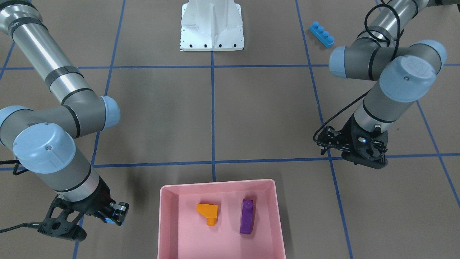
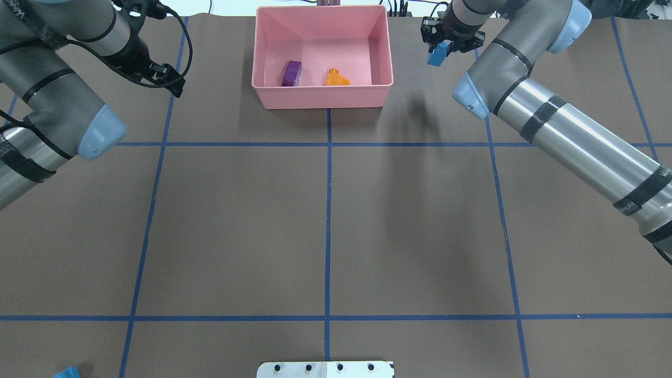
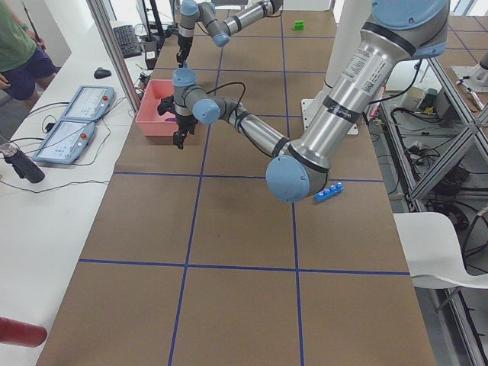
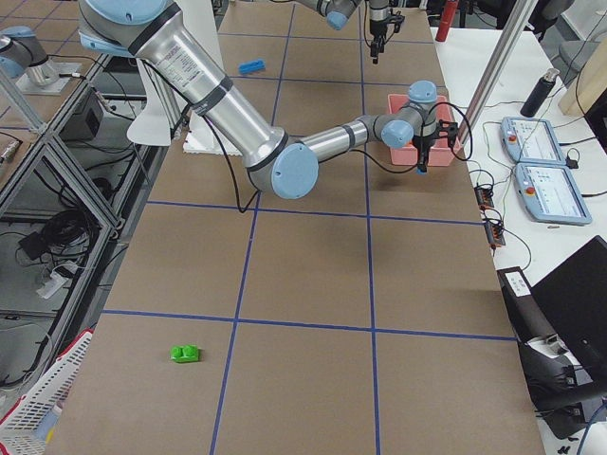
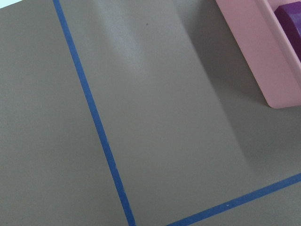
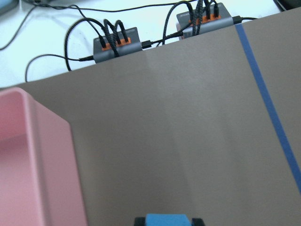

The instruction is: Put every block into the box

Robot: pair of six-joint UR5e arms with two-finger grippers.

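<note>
Pink box (image 1: 169,223), smooth-walled, rectangular

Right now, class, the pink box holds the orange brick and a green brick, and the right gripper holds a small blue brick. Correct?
No: the pink box holds the orange brick and a purple brick, not green, as the overhead exterior view shows. The right gripper does hold the small blue brick.

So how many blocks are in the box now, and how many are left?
Two are in: the orange brick and the purple brick lie in the pink box. The right gripper holds the small blue brick beside the box, not over it yet. Two are left on the table: the long blue brick and the green brick.
</note>
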